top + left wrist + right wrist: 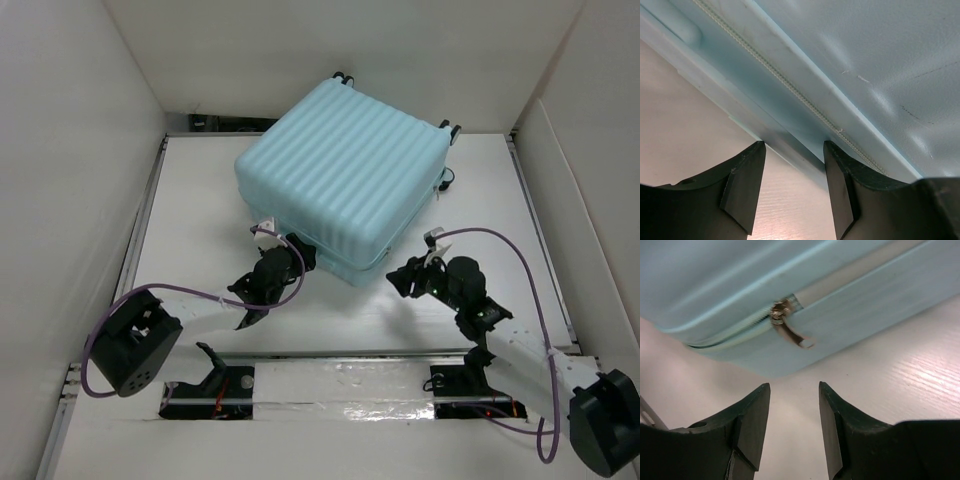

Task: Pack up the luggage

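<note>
Plainly, the luggage (340, 170) lies flat and closed-looking on the surface (200, 190), shells stacked, with both arms reaching in at its near edge. The right fingers (757, 410) are spread with nothing between them. The zipper pull (790, 330) hangs ahead of them and a little above their gap, apart from both tips. To one side of the pull the seam looks zipped. To the other side a pale band runs on, which I take for seam not yet closed, though the wrist view is too soft to be sure. The left fingers (752, 170) are spread too and grip nothing. The lower shell's edge sits just beyond their tips, and the zipper teeth (785, 85) run diagonally above and ahead of them.

The likely next step is catching that pull and running it along the seam.

- **Missed grip:** the pull is small, slanted and free to swing. Fingers that close a touch low would meet only air or the shell wall.
- **Slipping tab:** a shallow pinch on the tab's end could slip once drag builds.
- **Sliding luggage:** nothing holds the luggage, so a hard tug could slide or turn it on the surface and take the seam out from in front of the left fingers.
</note>
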You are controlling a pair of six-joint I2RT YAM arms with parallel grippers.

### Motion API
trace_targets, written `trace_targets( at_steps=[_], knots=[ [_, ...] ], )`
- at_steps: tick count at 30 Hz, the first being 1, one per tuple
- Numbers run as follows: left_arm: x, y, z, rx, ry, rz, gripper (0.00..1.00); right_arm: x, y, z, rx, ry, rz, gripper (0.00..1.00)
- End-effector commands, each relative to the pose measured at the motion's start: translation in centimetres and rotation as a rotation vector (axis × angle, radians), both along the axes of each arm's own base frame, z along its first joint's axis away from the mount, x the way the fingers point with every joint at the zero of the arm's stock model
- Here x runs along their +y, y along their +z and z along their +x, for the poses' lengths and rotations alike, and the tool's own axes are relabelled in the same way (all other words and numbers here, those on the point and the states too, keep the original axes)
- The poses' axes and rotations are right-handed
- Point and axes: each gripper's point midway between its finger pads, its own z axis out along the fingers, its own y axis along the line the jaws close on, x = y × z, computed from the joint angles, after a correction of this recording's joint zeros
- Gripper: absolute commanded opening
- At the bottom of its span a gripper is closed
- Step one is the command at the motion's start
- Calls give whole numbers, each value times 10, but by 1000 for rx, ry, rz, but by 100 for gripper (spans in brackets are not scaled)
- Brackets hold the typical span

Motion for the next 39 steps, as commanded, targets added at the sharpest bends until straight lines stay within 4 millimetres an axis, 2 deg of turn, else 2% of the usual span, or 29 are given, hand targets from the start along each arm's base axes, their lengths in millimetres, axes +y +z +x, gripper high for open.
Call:
trace_targets(
  at_steps=[1,2,10,16,17,19,25,26,28,31,32,35,36,38,39],
  knots=[
    [-18,10,3,-13,-61,-23,47,4,36,24,-125,-8,24,50],
    [-17,9,2,-12,-61,-22,46,3,33,27,-118,-9,14,50],
    [-15,3,1,-3,-57,-20,42,2,48,39,-175,-27,2,49],
    [-19,1,1,3,-69,-25,39,11,53,48,-181,2,-13,48],
    [-19,-1,1,6,-68,-26,39,12,50,50,-177,7,-21,45],
    [-21,0,-1,3,-73,-25,36,16,59,53,-215,17,4,42],
    [-25,-1,-4,0,-80,-18,28,16,62,59,-239,-23,-6,17],
    [-28,-1,-6,-1,-87,-18,27,14,61,60,-239,-38,-9,10],
    [-31,0,-6,0,-92,-22,24,12,60,60,-240,-55,-10,4],
    [-36,3,-6,-7,-110,-42,19,25,59,45,-218,-12,0,0],
    [-38,5,-5,-14,-115,-49,18,38,54,30,-201,40,5,0],
    [-41,11,-1,-30,-111,-62,14,56,37,1,-124,97,9,0],
    [-40,12,0,-35,-102,-67,13,72,31,-21,-88,161,18,0],
    [-42,15,2,-44,-101,-72,12,82,26,-38,-56,188,15,0],
    [-45,19,4,-51,-104,-81,11,92,20,-57,-19,238,5,0]
  ],
)
